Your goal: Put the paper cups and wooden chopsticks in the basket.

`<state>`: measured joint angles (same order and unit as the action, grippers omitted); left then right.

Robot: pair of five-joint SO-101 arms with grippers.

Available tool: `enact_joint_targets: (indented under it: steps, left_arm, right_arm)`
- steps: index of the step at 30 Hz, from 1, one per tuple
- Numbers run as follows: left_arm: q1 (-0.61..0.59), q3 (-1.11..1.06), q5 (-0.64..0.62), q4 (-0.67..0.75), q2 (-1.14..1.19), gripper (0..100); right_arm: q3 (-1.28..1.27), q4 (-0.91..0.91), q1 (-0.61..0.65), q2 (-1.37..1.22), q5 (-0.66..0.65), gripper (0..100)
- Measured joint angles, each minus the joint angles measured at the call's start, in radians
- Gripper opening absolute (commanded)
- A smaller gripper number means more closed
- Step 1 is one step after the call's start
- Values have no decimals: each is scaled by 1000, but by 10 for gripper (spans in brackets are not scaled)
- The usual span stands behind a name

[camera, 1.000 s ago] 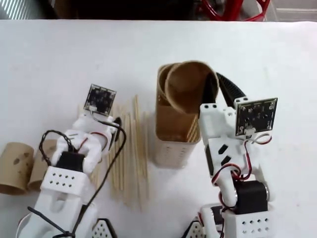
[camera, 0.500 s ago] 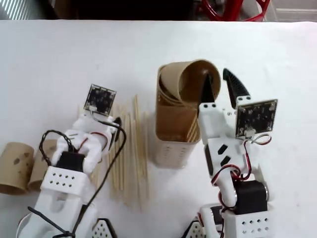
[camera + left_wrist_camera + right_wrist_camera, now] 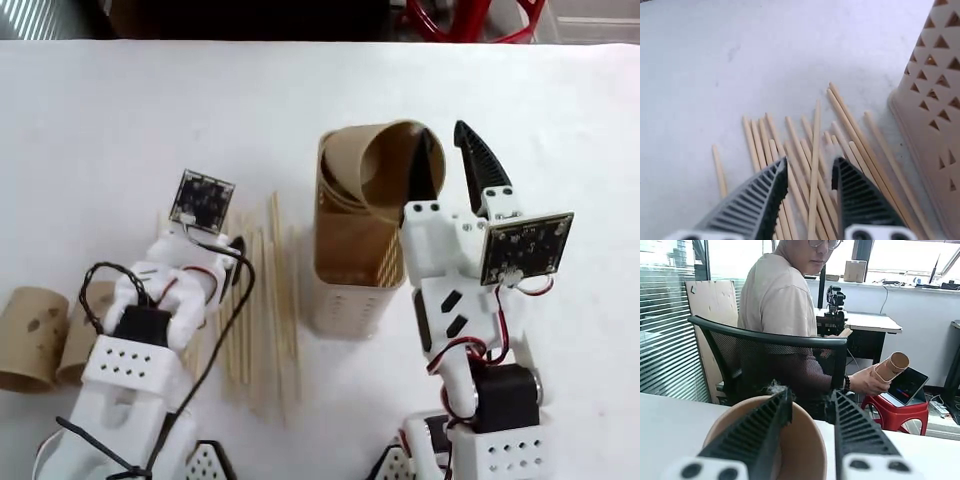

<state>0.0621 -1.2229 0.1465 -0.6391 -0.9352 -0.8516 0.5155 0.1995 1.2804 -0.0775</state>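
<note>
The right tool (image 3: 447, 168) is held with its jaws apart at the 12 o'clock end of the basket (image 3: 345, 300). A paper cup (image 3: 375, 165) is lodged tilted in the basket's mouth, at this tool's 9 o'clock, and one finger is seen across its rim. The left tool (image 3: 809, 167) is spread open low over the wooden chopsticks (image 3: 815, 140), which are strewn on the tabletop (image 3: 150, 110) at the basket's 9 o'clock. One stick is seen between its jaws. Two more paper cups (image 3: 35, 338) are laid on their sides, side by side at the left tool's 8 o'clock.
</note>
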Motion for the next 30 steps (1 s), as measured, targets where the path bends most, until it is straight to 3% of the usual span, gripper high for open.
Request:
enact_joint_targets:
  steps: [9,22,30]
  left_arm:
    - [0,0,0,0,0,155]
    - [0,0,0,0,0,155]
    - [0,0,0,0,0,155]
  right_arm:
    - [0,-21,0,0,0,123]
    - [0,-410,0,-141,0,123]
    - [15,-446,0,-86,0,120]
